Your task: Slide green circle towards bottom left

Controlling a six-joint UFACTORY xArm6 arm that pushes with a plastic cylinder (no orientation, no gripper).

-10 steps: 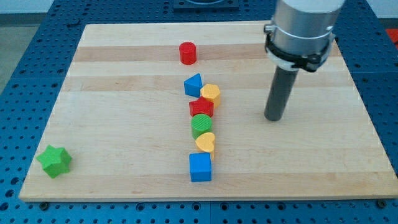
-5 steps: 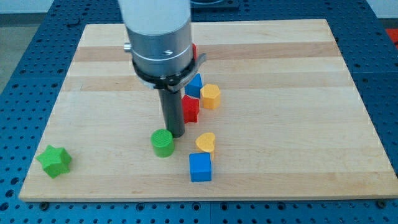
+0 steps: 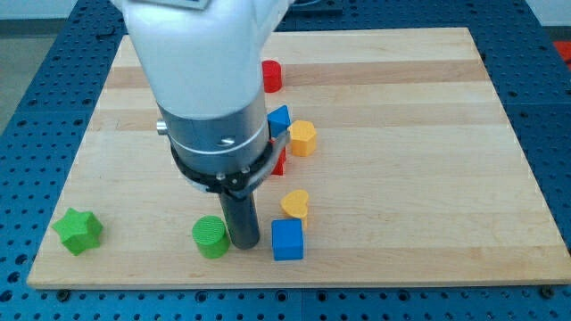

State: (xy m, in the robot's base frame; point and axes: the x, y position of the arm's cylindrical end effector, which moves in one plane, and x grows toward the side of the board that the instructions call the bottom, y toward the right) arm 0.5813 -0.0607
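Observation:
The green circle [image 3: 211,236] lies on the wooden board [image 3: 401,178] near the view's bottom edge, left of centre. My tip [image 3: 244,243] stands right against the circle's right side, between it and the blue cube [image 3: 287,239]. The arm's wide grey body hides the board's middle above the tip.
A green star [image 3: 78,230] sits at the view's bottom left. A yellow heart [image 3: 295,204] lies above the blue cube. A yellow block [image 3: 303,137], a blue block [image 3: 279,119], a red block [image 3: 278,161] partly hidden by the arm, and a red cylinder [image 3: 271,75] sit higher up.
My tip swept from the board's right across the row of blocks and pushed the green circle down and to the left. The red block shifted slightly left.

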